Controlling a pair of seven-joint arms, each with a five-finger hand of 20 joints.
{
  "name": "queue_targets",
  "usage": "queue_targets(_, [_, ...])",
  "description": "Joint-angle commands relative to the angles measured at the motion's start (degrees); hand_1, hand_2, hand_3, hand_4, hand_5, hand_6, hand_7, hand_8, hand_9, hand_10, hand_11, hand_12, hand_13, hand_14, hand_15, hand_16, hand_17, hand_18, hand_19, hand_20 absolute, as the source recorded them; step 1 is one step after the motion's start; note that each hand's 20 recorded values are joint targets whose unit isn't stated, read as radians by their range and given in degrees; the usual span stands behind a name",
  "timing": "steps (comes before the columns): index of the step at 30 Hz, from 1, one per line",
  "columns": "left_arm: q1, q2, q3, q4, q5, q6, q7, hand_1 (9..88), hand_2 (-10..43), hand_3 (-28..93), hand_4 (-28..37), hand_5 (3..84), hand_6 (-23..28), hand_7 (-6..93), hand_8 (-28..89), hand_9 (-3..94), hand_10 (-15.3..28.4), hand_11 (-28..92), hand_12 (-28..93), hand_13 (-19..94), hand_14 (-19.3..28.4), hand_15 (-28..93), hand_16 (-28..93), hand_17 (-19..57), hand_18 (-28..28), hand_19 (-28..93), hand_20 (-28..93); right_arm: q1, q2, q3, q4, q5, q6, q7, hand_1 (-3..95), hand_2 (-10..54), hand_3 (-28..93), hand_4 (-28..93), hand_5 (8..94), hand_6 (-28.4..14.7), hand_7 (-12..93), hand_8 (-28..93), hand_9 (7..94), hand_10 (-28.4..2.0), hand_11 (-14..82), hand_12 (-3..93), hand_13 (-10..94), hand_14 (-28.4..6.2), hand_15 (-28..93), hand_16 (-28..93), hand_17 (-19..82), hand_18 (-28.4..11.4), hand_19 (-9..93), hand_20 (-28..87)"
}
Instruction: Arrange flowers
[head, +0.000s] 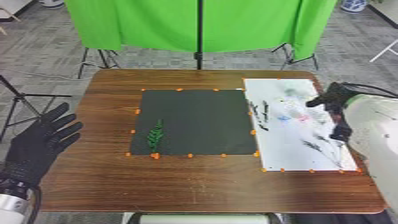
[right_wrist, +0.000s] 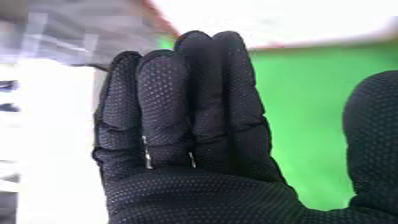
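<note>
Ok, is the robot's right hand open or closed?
Open: the right hand has straight fingers, with the thumb apart from them.

Green sprig (head: 155, 137): leafy, lying on black mat (head: 200, 120), near left
Blue and pink blooms (head: 302, 118): white sheet (head: 266, 87), middle
Dark sprigs (head: 265, 111): same sheet, left and near

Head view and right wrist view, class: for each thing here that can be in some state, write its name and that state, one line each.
Left hand: open, empty, fingers spread
Right hand: open, empty, fingers straight
Green sprig: lying on the black sheet's left part
Black sheet: flat, orange tabs along its edges
White sheet: flat, with dark, blue and pink patches
Green cloth: hanging behind the table
</note>
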Motion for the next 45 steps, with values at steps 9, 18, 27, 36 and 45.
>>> queue_targets(9, [1.3, 0.99, 0.00, 0.46, -0.33, -0.04, -0.13, 23.8, -4.5, 69, -28.3, 26.3, 1.8, 20.4, -12, 22.3, 10.4, 22, 16, 16, 13.0, 33, -1, -11.6, 18.7, 40, 8, -26.0, 3.5, 14.3, -7.0, -0.6, 2.0, -0.7, 13.0, -8.9, 74, -28, 56.7, -5.0, 49, -18, 65.2, -14.0, 47.8, 29.0, 60, -11.9, 74, 23, 27, -20.2, 81, 26])
queue_targets(18, [0.9, 1.39, 0.88, 0.63, -0.68, 0.17, 0.07, 23.6, -4.1, 69, -28.3, 26.3, 1.9, 20.5, -12, 22.3, 10.5, 22, 16, 16, 13.1, 33, -1, -11.6, 18.8, 40, 8, -27.9, 2.9, 13.6, -4.7, -3.9, 7.8, -3.8, 14.4, -9.5, 72, -28, 59.0, -4.1, 50, -19, 67.3, -13.1, 48.4, 30.1, 62, -11.3, 75, 24, 29, -20.1, 82, 27])
queue_targets(27, [1.7, 1.06, 0.69, 0.27, -0.68, 0.70, 0.41, 23.6, -4.0, 69, -28.3, 26.4, 1.9, 20.6, -12, 22.4, 10.5, 22, 16, 16, 13.1, 33, -1, -11.6, 18.7, 40, 8, -27.4, 2.8, 11.3, -2.6, -6.4, 9.8, -4.9, 15.1, -9.5, 73, -28, 59.4, -3.6, 51, -20, 67.7, -13.0, 48.8, 30.3, 63, -11.0, 75, 25, 29, -19.9, 83, 27])
queue_targets(36, [1.6, 0.17, 0.84, 0.06, -0.45, 0.74, -0.06, 23.5, -4.0, 69, -28.3, 26.5, 1.9, 20.6, -12, 22.4, 10.5, 22, 16, 16, 13.1, 33, -1, -11.6, 18.8, 40, 8, -25.8, 3.0, 7.5, -1.2, -8.6, 11.2, -6.4, 16.3, -9.5, 73, -28, 59.7, -3.2, 50, -20, 68.4, -12.9, 48.9, 30.3, 63, -10.8, 75, 25, 30, -19.7, 83, 27])
queue_targets(45, [2.0, -0.02, 0.89, -0.05, -0.56, 1.06, 0.14, 23.5, -3.8, 69, -28.3, 26.5, 1.9, 20.7, -12, 22.4, 10.5, 22, 16, 16, 13.1, 33, -1, -11.6, 18.8, 40, 8, -26.1, 3.0, 5.2, 0.8, -8.7, 16.1, -7.9, 36.1, -9.5, 74, -28, 66.7, 0.9, 56, -1, 78.5, -10.0, 48.3, 30.4, 73, -7.3, 73, 27, 33, -17.8, 85, 28])
